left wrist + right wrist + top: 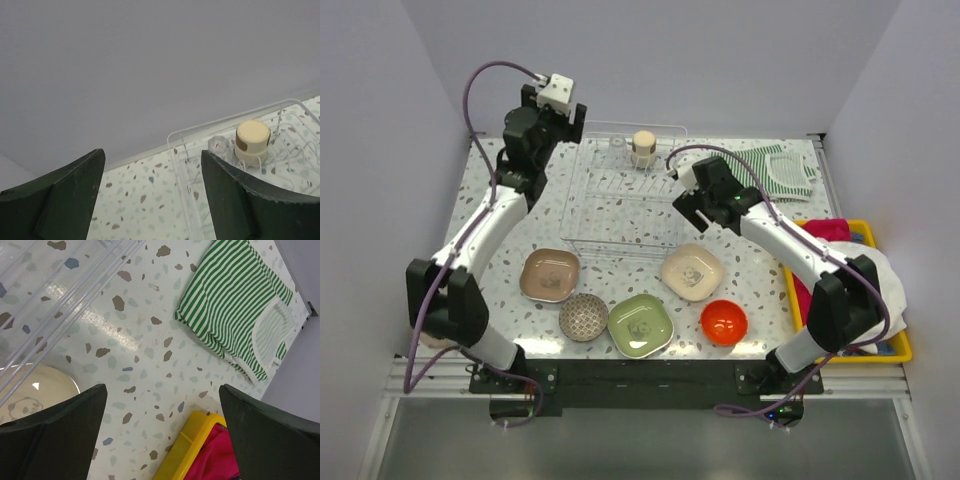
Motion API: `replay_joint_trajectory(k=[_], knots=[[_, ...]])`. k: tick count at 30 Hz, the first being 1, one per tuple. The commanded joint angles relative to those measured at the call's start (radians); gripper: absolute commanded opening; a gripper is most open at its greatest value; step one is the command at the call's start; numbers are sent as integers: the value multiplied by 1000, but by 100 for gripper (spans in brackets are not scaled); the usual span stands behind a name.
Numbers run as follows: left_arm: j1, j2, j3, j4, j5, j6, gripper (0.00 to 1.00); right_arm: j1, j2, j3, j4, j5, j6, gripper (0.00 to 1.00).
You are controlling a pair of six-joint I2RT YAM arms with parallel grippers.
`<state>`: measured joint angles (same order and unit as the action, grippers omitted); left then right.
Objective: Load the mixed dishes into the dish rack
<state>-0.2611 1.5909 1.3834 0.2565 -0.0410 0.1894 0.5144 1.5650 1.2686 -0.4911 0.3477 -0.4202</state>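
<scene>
The clear wire dish rack (620,205) stands at the table's middle back, with a cream cup (642,148) and a small clear cup (617,143) at its far edge. In front of it lie a brown plate (550,274), a cream plate (692,271), a green plate (641,324), a grey patterned bowl (584,317) and an orange-red bowl (724,321). My left gripper (576,122) hangs open and empty above the rack's far left corner. In its wrist view the cream cup (252,140) shows past the open left gripper (152,167). The right gripper (705,205) is open and empty at the rack's right side.
A green striped cloth (782,172) lies at the back right. A yellow tray (895,345) with pink and white cloths sits along the right edge. Under the right gripper (162,400) I see bare speckled table, the tray's corner (192,445) and the cream plate's rim (30,385).
</scene>
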Motion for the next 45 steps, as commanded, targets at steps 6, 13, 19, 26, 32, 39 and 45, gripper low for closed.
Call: replay_joint_trajectory(k=[6,13,19,26,32,39,45], knots=[[66,-333,-173,-557,7,222,82,-5,-161,86,-219,-346,32,99],[190,-310,-78,-1003,102,260,82,73,-304,81,-381,-700,-139,97],[247,-316,-98,-1108,190,159,82,278,-324,-28,-423,-619,-267,88],[315,-318,-175,-921,193,-82,81,479,-151,101,-278,-482,-238,80],[338,-327,-147,-941,148,-107,80,657,59,205,-185,-470,-200,70],[361,-387,-142,-927,150,-151,80,832,202,209,-110,-480,-171,66],[367,-448,-142,-930,133,-145,80,869,262,210,-67,-464,-176,66]])
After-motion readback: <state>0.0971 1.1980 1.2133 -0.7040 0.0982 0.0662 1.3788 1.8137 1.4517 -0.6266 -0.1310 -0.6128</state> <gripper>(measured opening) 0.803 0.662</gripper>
